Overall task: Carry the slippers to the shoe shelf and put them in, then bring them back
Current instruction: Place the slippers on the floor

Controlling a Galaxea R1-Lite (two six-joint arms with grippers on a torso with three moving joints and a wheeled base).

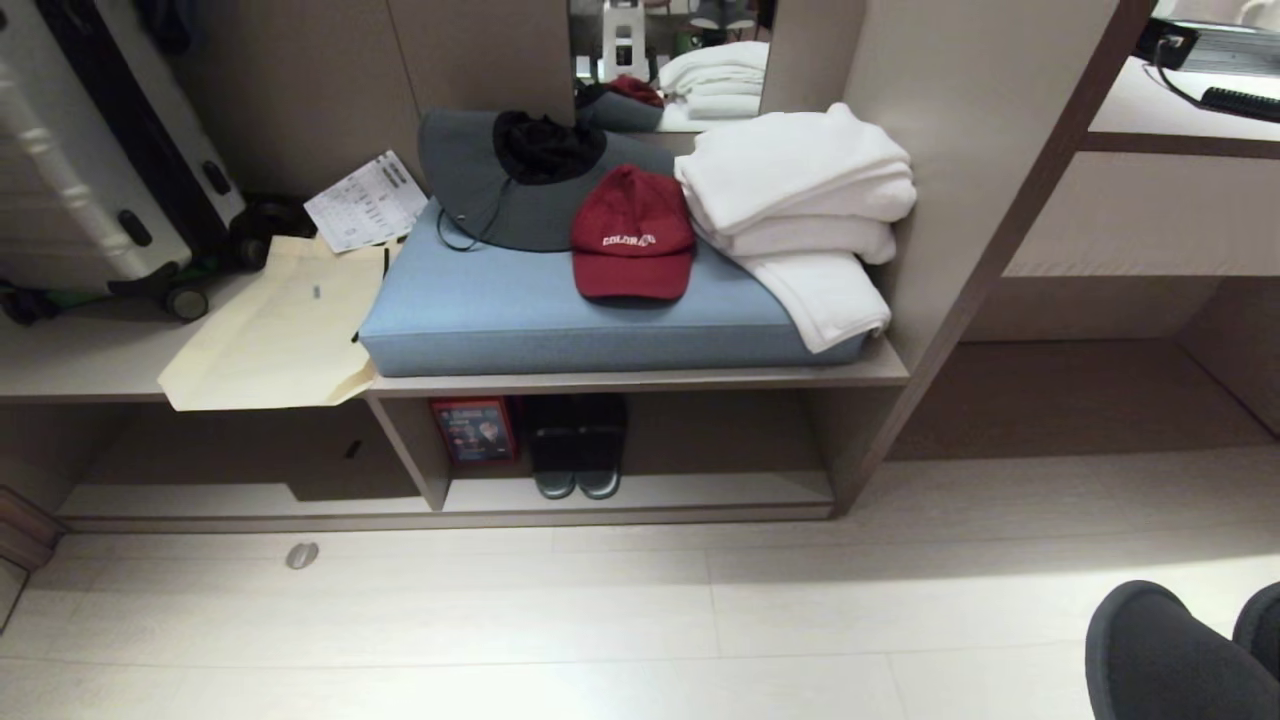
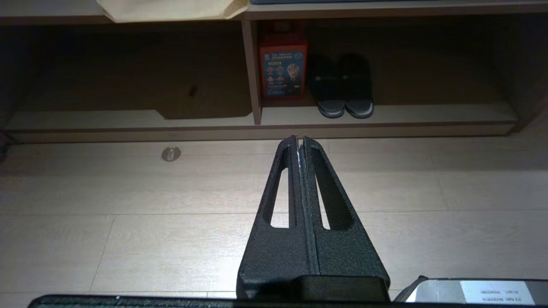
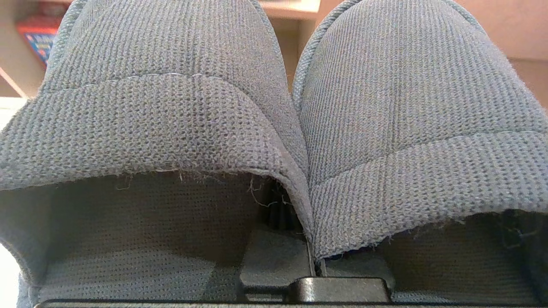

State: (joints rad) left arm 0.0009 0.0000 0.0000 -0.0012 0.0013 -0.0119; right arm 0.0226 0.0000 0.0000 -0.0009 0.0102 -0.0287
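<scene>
Slippers (image 3: 274, 107) fill the right wrist view: a grey-blue pair in a fine ribbed knit, side by side with inner edges touching, each with a wide toe band ending in a stitched hem with loose threads. The right end effector (image 3: 314, 267) sits at the bottom centre of that view, its fingers pressed together on the pair's adjoining inner edges. In the head view the rounded toes of the same pair show at the lower right corner (image 1: 1180, 655), above the pale floor (image 1: 600, 620).

The left end effector (image 2: 299, 139) hovers at the centre of its own view, fingers pressed together and holding nothing, pointing toward the shoe shelf (image 1: 640, 510) in the middle of the head view. In the shelf's right cubby stand a black pair of slippers (image 1: 577, 445) and a red box (image 1: 473, 430) whose print is too small to read. Above, on a blue cushion (image 1: 560, 310), lies a red cap (image 1: 632, 235) lettered "COLORA", the last letters unclear.
</scene>
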